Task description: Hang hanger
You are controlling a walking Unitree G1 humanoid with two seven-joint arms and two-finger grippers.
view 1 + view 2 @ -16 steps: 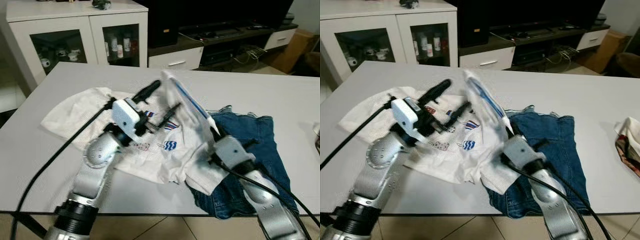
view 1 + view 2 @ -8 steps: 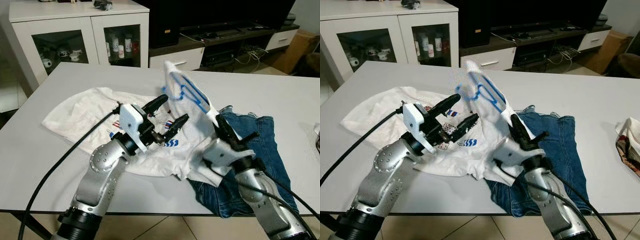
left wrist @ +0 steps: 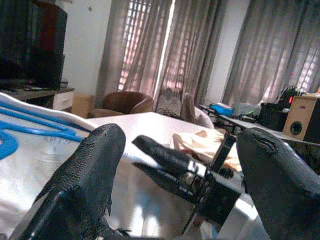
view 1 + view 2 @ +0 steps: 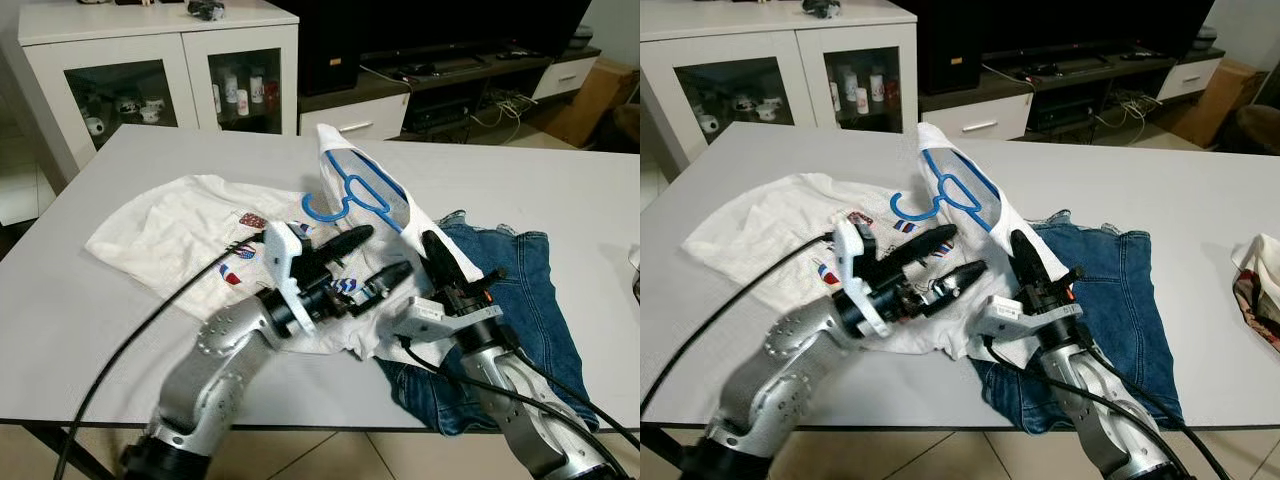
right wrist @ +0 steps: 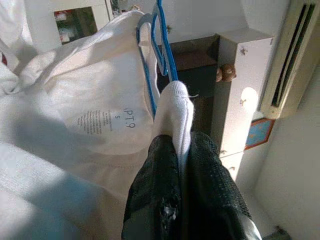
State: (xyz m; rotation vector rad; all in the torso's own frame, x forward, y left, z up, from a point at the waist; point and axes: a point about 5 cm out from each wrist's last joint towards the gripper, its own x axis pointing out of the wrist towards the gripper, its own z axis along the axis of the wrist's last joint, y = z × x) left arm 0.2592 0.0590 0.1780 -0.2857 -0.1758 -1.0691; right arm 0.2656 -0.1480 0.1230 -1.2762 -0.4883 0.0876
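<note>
Two end effectors are engaged: the white T-shirt (image 4: 190, 225) is pinched by the right end effector (image 4: 1032, 262), exposing its blue hanger (image 4: 355, 192), while the left end effector (image 4: 365, 260) is spread open beside it.

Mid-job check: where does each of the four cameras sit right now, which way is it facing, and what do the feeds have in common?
Left eye view: head camera, looking down at the white table; both arms show, left gripper open beside the blue hanger.
Right eye view: its stereo twin, same scene; jeans under the right arm.
Left wrist view: along the left gripper's spread fingers, toward the right gripper and curtained windows.
Right wrist view: along the right gripper, pinching the white shirt.
Shared: hanger and shirt appear in every view.
</note>
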